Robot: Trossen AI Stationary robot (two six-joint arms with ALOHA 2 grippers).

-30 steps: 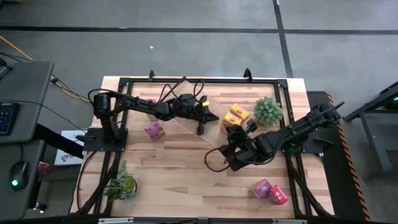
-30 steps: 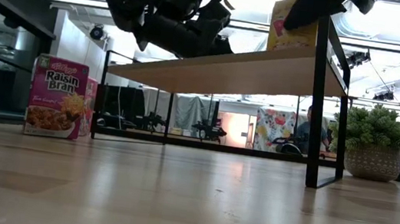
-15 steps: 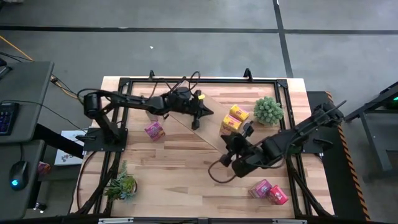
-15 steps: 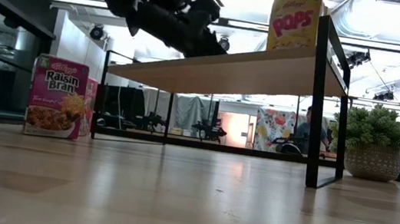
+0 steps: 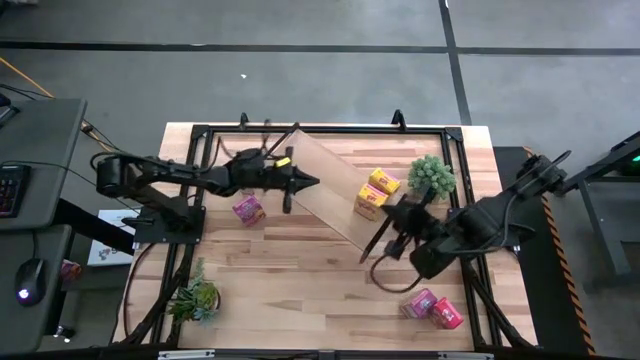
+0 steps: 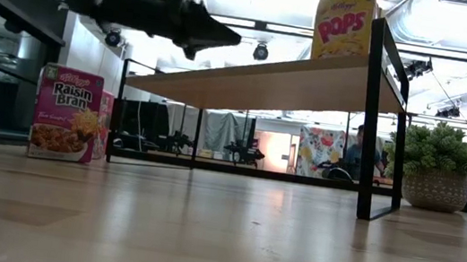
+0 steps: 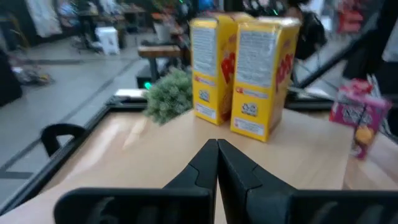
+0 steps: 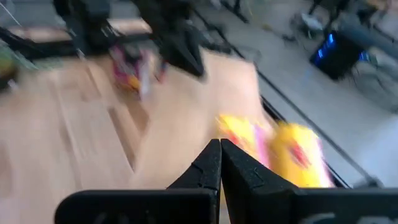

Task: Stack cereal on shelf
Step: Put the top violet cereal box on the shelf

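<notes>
The shelf (image 5: 335, 185) is a long light-wood board on dark end frames, standing slantwise mid-table on its frame legs (image 6: 364, 166). Two yellow cereal boxes (image 5: 376, 190) stand upright on its right end; one shows in the low view (image 6: 344, 23). A pink box (image 5: 247, 208) stands on the table left of the shelf. A pink box (image 5: 418, 302) and a red box (image 5: 447, 313) lie at the near right. My left gripper (image 5: 312, 183) is shut and empty above the shelf's left part. My right gripper (image 5: 392, 214) is shut and empty, just to the near right of the yellow boxes.
A potted plant (image 5: 431, 177) stands on the table by the shelf's far right end, and a smaller one (image 5: 195, 298) at the near left corner. A dark frame (image 5: 200, 135) runs around the tabletop. Bare wood lies between the shelf and the near edge.
My left gripper has drawn back along the shelf toward the table's left edge. My right gripper has left the yellow box on the shelf's right end and moved toward the table's right edge. The yellow box stays upright on the shelf.
</notes>
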